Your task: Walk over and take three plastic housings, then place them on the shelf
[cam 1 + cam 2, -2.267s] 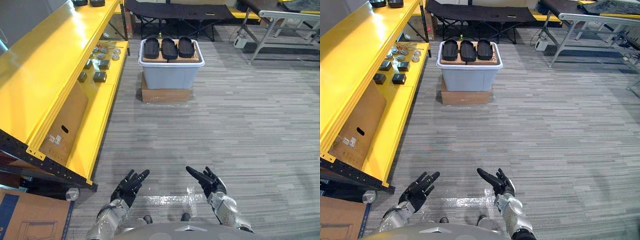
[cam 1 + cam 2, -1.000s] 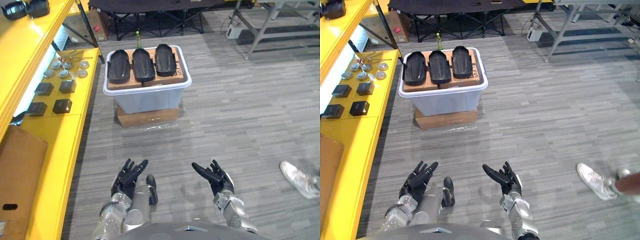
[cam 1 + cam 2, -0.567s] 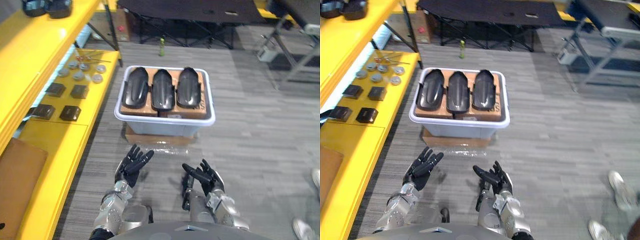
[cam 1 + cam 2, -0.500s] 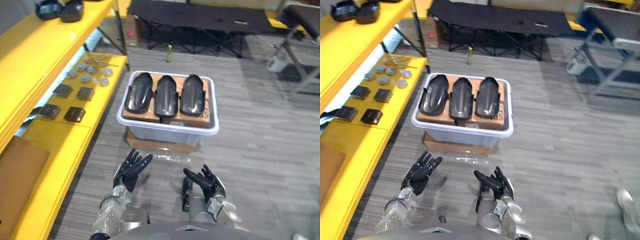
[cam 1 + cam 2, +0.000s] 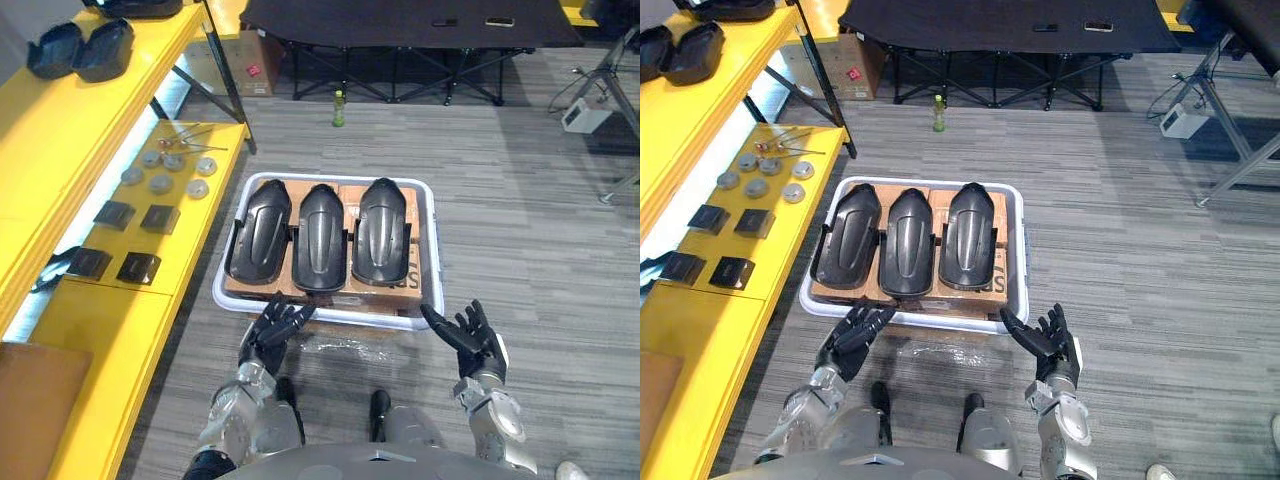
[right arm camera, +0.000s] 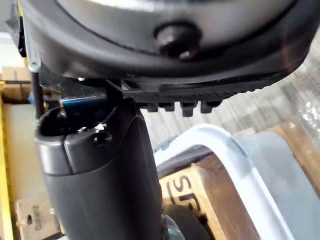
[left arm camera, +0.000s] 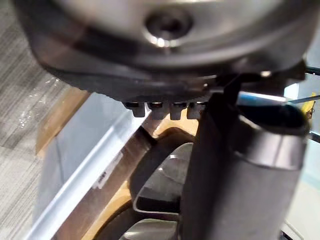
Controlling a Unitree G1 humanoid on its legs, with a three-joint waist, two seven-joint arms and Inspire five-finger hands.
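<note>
- Three black housings (image 5: 320, 238) lie side by side, lengthwise, on cardboard (image 5: 412, 290) inside a white bin (image 5: 432, 250) on a cardboard box.
- Left hand (image 5: 278, 325): fingers spread and relaxed, holding nothing, over the bin's near left rim. Contact with the rim is hard to judge.
- Right hand (image 5: 470, 335): released, palm facing inward, fingers splayed, empty, just off the bin's near right corner above the floor.
- The bin's near rim stands between both hands and the housings.
- Yellow shelf (image 5: 60, 130) runs along the left, close beside the bin.
- Its lower level carries round discs (image 5: 162, 183) and dark blocks (image 5: 140, 267); two dark shells (image 5: 80, 48) sit on top.
- Beyond the bin are a green bottle (image 5: 339, 108) and a black cot (image 5: 400, 20).
</note>
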